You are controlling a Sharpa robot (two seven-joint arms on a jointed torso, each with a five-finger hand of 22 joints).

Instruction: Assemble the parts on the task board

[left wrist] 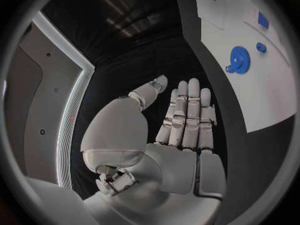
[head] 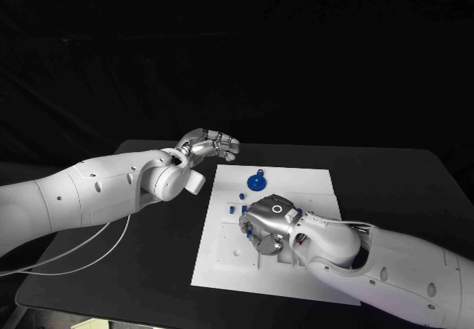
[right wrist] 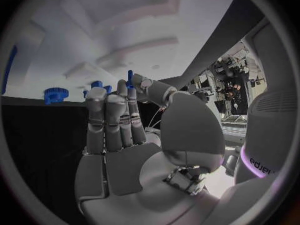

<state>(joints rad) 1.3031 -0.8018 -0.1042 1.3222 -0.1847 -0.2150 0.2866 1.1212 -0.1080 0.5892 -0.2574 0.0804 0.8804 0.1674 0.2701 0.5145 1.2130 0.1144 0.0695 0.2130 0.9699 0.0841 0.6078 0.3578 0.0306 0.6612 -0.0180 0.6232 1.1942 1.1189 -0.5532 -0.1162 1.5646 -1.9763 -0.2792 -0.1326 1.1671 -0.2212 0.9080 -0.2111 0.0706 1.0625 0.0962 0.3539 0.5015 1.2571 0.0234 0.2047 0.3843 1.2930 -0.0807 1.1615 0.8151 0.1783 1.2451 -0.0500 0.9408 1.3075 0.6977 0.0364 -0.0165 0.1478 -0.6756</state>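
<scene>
Early going, it is judged: a blue part [right wrist: 130,78] is pinched by the right hand [head: 265,223] mid-board [head: 306,179], the gear [head: 257,181] left loose above, left hand [head: 209,146] empty, open upper-left.

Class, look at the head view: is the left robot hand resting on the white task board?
No. The left robot hand hangs over the black table beyond the task board, its fingers holding nothing.

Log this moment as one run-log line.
left hand: open, off the task board | right hand: low over the board, pinching a small blue part | blue gear: on board, untouched
</scene>
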